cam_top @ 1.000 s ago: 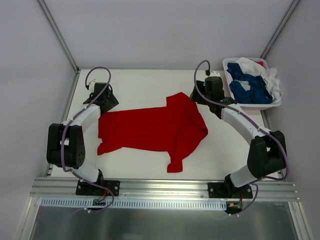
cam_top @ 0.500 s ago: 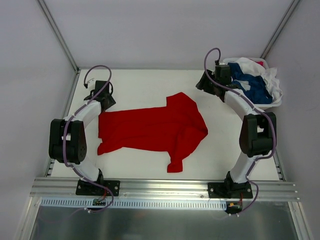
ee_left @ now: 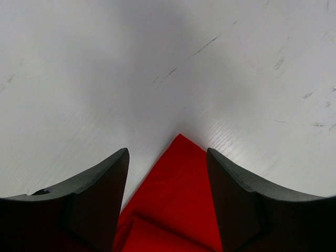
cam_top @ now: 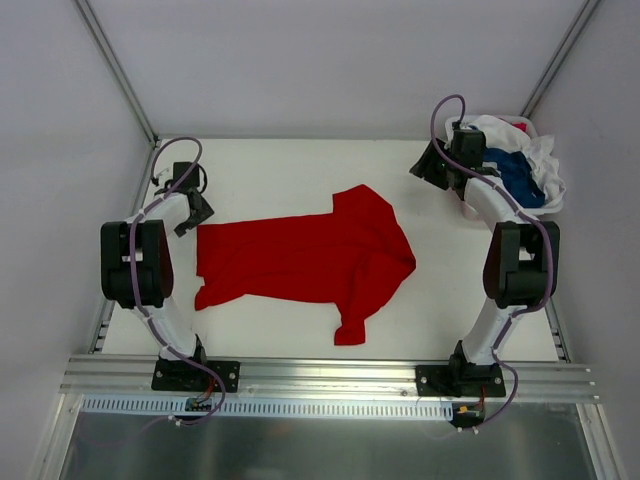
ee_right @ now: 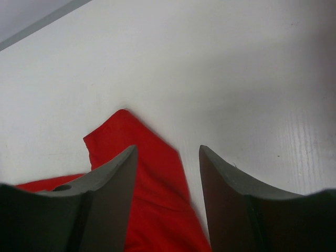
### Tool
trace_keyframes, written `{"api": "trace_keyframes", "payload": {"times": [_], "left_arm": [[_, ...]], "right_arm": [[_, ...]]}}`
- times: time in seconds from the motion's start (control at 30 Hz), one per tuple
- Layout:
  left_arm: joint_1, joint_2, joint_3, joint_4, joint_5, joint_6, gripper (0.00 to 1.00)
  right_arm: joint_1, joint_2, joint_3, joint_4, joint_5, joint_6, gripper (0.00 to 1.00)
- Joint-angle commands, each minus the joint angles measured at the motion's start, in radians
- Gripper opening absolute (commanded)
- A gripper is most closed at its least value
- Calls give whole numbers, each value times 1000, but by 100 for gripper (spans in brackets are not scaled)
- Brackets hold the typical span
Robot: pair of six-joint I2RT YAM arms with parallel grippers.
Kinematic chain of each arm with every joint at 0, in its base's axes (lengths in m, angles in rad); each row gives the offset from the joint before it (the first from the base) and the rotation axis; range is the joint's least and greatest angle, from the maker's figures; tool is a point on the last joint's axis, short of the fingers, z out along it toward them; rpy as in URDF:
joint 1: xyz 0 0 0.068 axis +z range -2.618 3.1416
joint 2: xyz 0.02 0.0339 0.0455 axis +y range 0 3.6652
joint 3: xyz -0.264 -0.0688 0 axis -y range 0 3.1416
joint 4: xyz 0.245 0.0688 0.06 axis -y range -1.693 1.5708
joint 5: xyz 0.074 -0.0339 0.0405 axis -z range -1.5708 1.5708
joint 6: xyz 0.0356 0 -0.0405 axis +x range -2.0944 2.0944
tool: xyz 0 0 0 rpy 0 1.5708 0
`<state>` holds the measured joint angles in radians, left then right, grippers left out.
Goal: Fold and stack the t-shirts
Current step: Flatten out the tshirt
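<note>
Left gripper [ee_left: 167, 157] and right gripper [ee_right: 168, 152] gape empty; the red t-shirt [cam_top: 300, 260], spread for folding, shows corners ahead between their fingers.

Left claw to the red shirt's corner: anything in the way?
Nothing visible. The left claw is open. In the left wrist view a corner of the red t-shirt lies right between its fingers, with only bare white table around it.
</note>
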<state>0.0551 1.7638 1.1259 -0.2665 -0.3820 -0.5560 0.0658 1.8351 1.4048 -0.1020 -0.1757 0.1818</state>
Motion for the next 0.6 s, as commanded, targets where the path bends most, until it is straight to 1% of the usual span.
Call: {"api": "trace_keyframes", "payload": {"times": [0.0,0.2,0.43,0.57], "left_arm": [[5,28,74,-31,74,30,61],[3,51,103,-39,150,14,59],[3,71,110,-45,167,8,59],[5,89,121,-69,178,-1,57]], "right_arm": [[-6,-7,39,31,-44,18,54],[-9,-13,25,42,-53,18,53],[-14,-27,16,50,-61,25,53],[-21,-39,16,48,-65,25,53]]}}
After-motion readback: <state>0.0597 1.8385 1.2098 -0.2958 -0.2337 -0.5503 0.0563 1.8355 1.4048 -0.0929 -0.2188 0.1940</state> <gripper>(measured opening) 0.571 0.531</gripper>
